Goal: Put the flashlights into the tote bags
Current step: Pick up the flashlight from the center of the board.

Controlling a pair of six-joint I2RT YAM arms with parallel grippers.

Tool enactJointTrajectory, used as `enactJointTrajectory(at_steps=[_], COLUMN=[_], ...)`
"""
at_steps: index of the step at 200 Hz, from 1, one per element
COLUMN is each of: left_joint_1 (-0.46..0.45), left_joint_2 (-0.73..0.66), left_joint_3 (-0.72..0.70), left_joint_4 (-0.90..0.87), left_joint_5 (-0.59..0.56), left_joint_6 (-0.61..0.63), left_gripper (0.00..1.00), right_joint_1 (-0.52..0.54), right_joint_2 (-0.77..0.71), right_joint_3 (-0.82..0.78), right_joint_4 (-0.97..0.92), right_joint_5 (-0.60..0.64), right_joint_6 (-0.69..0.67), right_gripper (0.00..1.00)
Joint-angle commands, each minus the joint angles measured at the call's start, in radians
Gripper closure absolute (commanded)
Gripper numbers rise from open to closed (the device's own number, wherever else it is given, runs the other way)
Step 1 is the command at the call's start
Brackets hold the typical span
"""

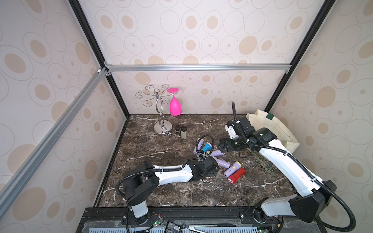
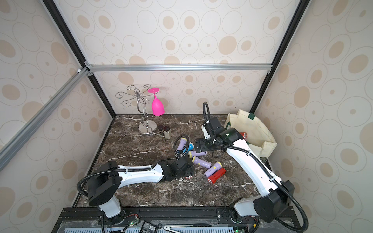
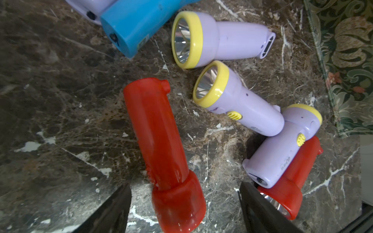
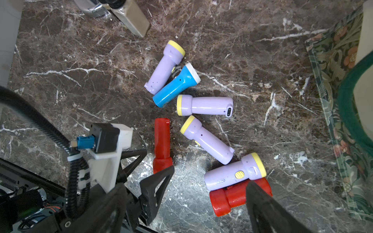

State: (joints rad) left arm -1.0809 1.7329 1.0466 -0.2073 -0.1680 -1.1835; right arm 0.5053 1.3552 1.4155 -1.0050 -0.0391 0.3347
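Note:
Several flashlights lie mid-table: a blue one (image 4: 175, 88), lilac ones (image 4: 204, 105) with yellow rings, and a red one (image 4: 238, 196) under a lilac one (image 4: 234, 173). My left gripper (image 3: 184, 193) is open, low over the table. Its fingers (image 3: 115, 209) stand either side of the head of another red flashlight (image 3: 161, 145) without touching it. My right gripper (image 4: 186, 187) is open and empty, high above the pile (image 1: 221, 146). The cream tote bag (image 2: 256, 129) stands at the back right with a red flashlight (image 2: 243, 135) inside.
The bag is floral on the outside. A chrome glass rack (image 1: 161, 113) with a pink glass (image 1: 175, 107) stands at the back, with two dark-capped jars (image 1: 181, 131) beside it. Walls close off three sides.

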Motion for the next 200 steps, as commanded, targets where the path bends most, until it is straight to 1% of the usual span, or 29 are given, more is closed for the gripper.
enactJointTrajectory(at_steps=[1,47,129,185,200], left_joint_1=[-0.009,-0.026,-0.038,-0.044,-0.044], left_joint_2=[0.04,0.107,0.145,0.143,0.136], left_joint_3=[0.037,0.07,0.052,0.035,0.027], left_joint_4=[-0.034,-0.068,-0.115,-0.14,-0.144], left_joint_5=[-0.023,-0.03,-0.078,-0.103,-0.107], left_joint_6=[-0.036,-0.046,-0.094,-0.112,-0.117], left_gripper=[0.18,0.23,0.36,0.49,0.55], right_joint_1=[-0.019,-0.036,-0.071,-0.071,-0.072], right_joint_2=[-0.035,-0.044,-0.057,-0.07,-0.071], right_joint_3=[-0.032,-0.054,-0.065,-0.085,-0.089], right_joint_4=[-0.004,0.002,-0.003,-0.003,-0.003], right_joint_5=[0.005,-0.018,-0.035,-0.033,-0.033], right_joint_6=[0.015,0.015,0.008,0.006,0.005], right_gripper=[0.06,0.06,0.06,0.06,0.06])
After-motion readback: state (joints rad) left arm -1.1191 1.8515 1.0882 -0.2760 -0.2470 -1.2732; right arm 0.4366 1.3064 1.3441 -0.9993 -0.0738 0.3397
